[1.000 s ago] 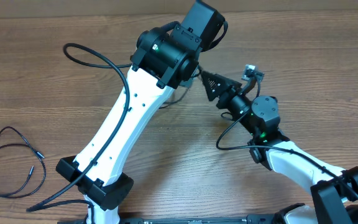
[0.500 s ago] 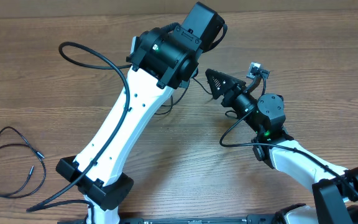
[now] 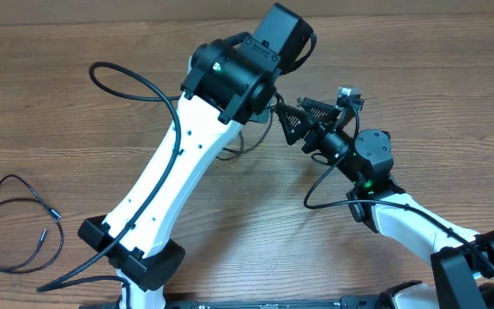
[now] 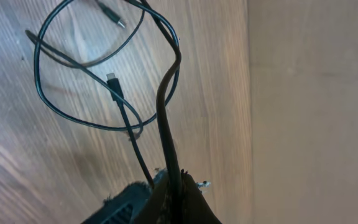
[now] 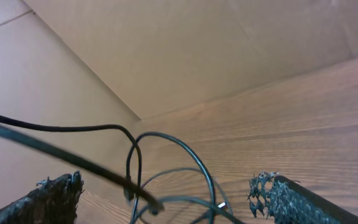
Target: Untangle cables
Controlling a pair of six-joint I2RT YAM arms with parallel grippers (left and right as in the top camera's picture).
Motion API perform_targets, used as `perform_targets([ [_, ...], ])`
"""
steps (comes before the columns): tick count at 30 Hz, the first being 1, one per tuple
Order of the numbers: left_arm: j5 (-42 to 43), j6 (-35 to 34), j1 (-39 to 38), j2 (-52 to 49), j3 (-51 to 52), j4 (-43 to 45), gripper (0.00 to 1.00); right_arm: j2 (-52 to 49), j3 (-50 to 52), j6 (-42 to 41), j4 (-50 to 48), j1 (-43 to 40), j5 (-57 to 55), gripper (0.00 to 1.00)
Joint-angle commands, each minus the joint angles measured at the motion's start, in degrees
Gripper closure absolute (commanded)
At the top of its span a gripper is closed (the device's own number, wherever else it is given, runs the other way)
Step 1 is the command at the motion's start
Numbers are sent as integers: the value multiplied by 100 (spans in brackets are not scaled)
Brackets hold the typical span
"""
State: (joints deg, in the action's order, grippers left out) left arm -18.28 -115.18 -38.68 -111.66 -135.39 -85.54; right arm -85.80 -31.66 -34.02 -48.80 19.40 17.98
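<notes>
My left gripper is clamped on one strand. Only its wrist view shows that, along with two plugs in the tangle on the table. My right gripper stands wide, with loops of the tangle between its fingers. The overhead view hides the tangle under the left arm, but it alone shows one loose cable near the table's left edge.

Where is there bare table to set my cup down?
Bare wood: between the left arm and right arm, and in the far right corner beyond the right gripper. Crowded: tangled cables at that gripper, loose cable at the left edge.
</notes>
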Motion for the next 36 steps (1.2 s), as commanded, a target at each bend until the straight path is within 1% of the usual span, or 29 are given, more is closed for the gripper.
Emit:
perform_targets([
  [1,81,-72,-74,-57,-70,-9,96,-15,-66,286,-142,2,-57,3],
  [3,243,-50,-76,-57,-68,-11,96,-15,-66,308,-173,2,-111,3],
  [5,503,114,-87,-57,-68,-22,96,-15,-66,310,-170,2,-310,3],
  [8,695,271,-138,-57,-66,-184,96,-15,-66,555,-166,-9,-643,3],
  [12,254,269,-116,-57,-68,-662,96,-15,-66,603,52,-214,-1270,2],
  [16,-120,297,46,-31,-68,-1121,96,-15,-66,603,380,-717,-1410,2],
  [18,-151,555,133,-31,-68,-1126,96,-15,-66,603,527,-984,-1408,2],
  [22,155,848,280,-31,-68,-1126,96,-15,-66,601,662,-1440,-1397,2],
  [25,120,793,334,-31,-68,-1099,96,-15,-66,579,695,-1644,-1093,3],
  [28,70,763,358,-31,-68,-925,96,-15,-66,577,695,-1674,-514,4],
  [30,-76,763,365,-31,-68,-737,96,-15,-66,577,695,-1674,2,6],
  [34,-144,763,398,-31,-68,-328,96,-15,-66,535,695,-1674,1252,16],
  [36,-144,763,424,-31,-68,-109,96,-15,-66,535,704,-1670,1814,16],
])
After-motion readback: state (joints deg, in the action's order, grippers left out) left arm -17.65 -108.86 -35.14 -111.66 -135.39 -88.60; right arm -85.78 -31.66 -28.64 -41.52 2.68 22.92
